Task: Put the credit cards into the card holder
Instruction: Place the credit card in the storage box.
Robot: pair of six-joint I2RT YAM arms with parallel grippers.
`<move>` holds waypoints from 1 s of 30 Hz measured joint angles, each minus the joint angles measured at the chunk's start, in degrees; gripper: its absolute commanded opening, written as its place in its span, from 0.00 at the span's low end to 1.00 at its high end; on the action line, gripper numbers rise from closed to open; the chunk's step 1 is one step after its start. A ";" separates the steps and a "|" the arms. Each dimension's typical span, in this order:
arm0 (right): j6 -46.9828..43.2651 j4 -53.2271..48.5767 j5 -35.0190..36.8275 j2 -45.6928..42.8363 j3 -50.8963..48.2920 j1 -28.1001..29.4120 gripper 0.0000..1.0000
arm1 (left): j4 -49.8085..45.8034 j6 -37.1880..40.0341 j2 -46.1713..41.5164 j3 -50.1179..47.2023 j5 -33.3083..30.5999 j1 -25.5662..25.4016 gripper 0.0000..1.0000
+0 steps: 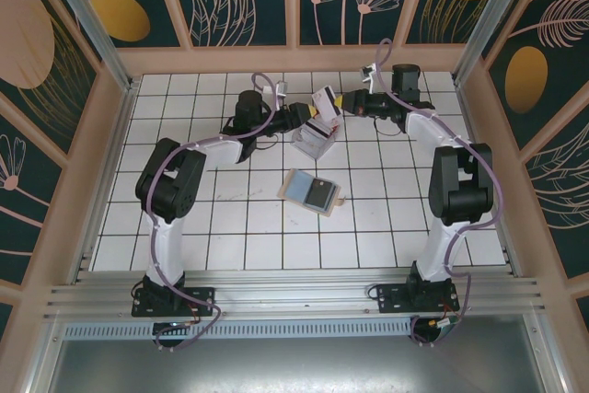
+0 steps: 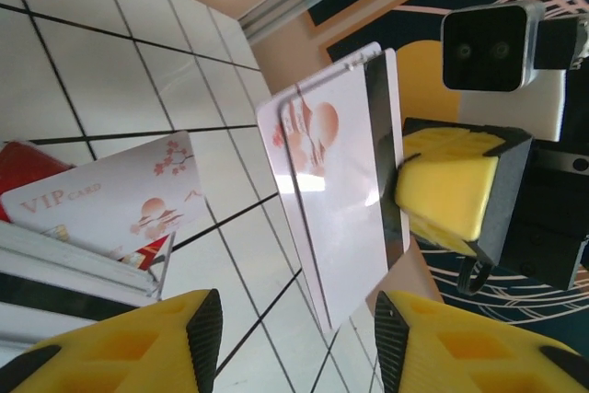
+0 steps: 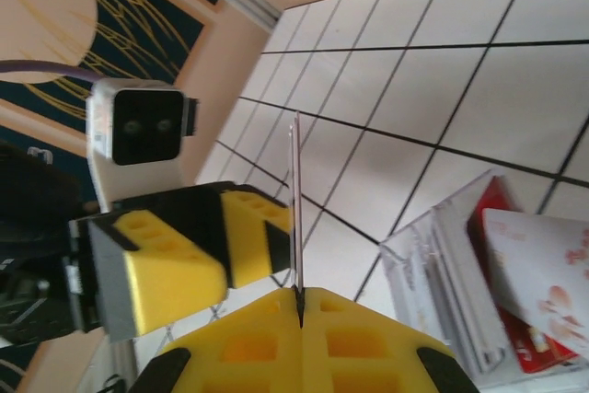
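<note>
Our right gripper [image 3: 299,296] is clamped on two credit cards [image 2: 331,200], holding them on edge above the worktop [image 1: 230,227]. Our left gripper [image 2: 299,329] is roughly half open, its fingers either side of those cards without touching. A pile of cards [image 2: 101,209] lies just below both grippers. The card holder [image 1: 335,197] lies well apart, towards the arm bases.

At the far middle of my table [image 1: 184,227], the right gripper [image 1: 339,105] sits to the right and the left gripper [image 1: 311,114] to the left. The credit cards [image 1: 326,101] stand on edge between them, off the surface. Just nearer me, below them, lies a pile of cards [image 1: 313,143]. Nearer still, apart from that pile, the card holder [image 1: 334,200] lies flat around the table's centre.
</note>
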 measured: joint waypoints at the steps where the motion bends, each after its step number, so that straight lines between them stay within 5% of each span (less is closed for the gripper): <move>1: 0.42 0.33 -0.76 0.00 -0.09 0.00 0.02 | 1.66 -1.16 0.48 0.00 0.42 0.04 0.49; 10: 4.13 4.35 -5.55 -0.31 -1.20 -0.11 0.01 | 18.62 -12.20 3.65 0.02 3.19 1.31 0.32; 30: 10.78 11.89 -8.83 -1.14 -2.60 -1.18 0.01 | 28.02 -18.40 5.25 0.98 5.75 1.57 0.36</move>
